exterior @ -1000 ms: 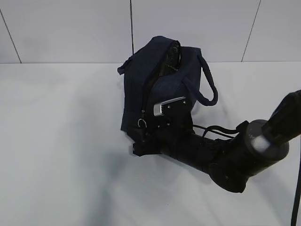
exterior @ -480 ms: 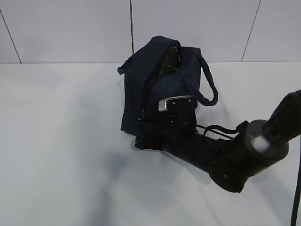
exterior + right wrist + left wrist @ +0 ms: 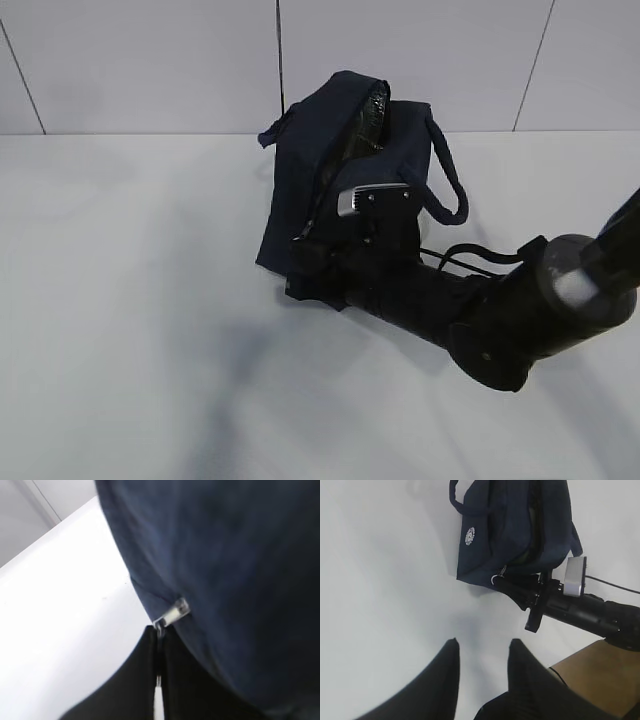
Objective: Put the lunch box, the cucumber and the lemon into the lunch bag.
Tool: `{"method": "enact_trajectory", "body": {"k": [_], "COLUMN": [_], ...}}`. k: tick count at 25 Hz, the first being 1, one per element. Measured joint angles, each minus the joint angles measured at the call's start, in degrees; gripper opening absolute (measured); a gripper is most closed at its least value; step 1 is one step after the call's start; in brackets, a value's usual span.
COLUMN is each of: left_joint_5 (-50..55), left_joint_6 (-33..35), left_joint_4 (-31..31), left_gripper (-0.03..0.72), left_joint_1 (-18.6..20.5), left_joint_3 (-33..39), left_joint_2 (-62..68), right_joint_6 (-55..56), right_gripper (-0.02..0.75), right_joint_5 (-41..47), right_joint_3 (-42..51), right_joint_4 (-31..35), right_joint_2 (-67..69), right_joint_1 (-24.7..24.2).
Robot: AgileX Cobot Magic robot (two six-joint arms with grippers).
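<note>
Both wrist views show zipper pull (image 3: 171, 616) pinched.

bg: white tabletop (image 3: 120, 300) | pale panel wall (image 3: 150, 60) w/ dark seams

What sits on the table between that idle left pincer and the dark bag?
Nothing: in the left wrist view only bare white table lies between the left pincer and the lunch bag.
</note>
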Motion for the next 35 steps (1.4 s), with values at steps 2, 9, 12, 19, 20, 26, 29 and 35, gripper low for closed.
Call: {"method": "enact_trajectory", "body": {"k": [2, 9, 12, 19, 20, 26, 29, 35], "left_joint_5": [0.0, 0.1, 0.1, 0.1, 0.1, 0.1, 0.1, -0.1], "left_joint_6": [0.1, 0.1, 0.1, 0.1, 0.1, 0.7, 2.0, 8.1], "left_joint_4": [0.1, 0.3, 0.3, 0.4, 0.4, 0.4, 0.4, 0.4], "left_gripper": [0.236, 0.235, 0.235, 0.235, 0.235, 0.235, 0.235, 0.239], "left_joint_1": [0.0, 0.0, 0.0, 0.0, 0.0, 0.0, 0.0, 0.0], "left_joint_3": [0.9, 1.8, 1.8, 1.8, 1.8, 1.8, 2.3, 9.5], "left_joint_2": [0.0, -0.1, -0.1, -0.1, -0.1, -0.1, -0.1, -0.2], "right_joint_6": [0.0, 3.7, 4.8, 5.2, 5.3, 5.2, 4.6, 3.9], "right_gripper": [0.000, 0.000, 0.000, 0.000, 0.000, 0.000, 0.000, 0.000], "right_joint_5": [1.4, 5.9, 7.9, 12.6, 13.3, 15.0, 15.5, 18.1], "right_joint_3": [0.0, 0.0, 0.1, 0.2, 0.2, 0.2, 0.2, -0.1], "right_joint_4": [-1.1, -5.1, -6.2, -8.5, -8.8, -9.1, -9.1, -9.1], "right_joint_2": [-1.5, -5.9, -7.2, -11.7, -12.5, -16.5, -17.6, -19.2], "right_joint_1": [0.0, 0.0, 0.0, 0.0, 0.0, 0.0, 0.0, 0.0]}}
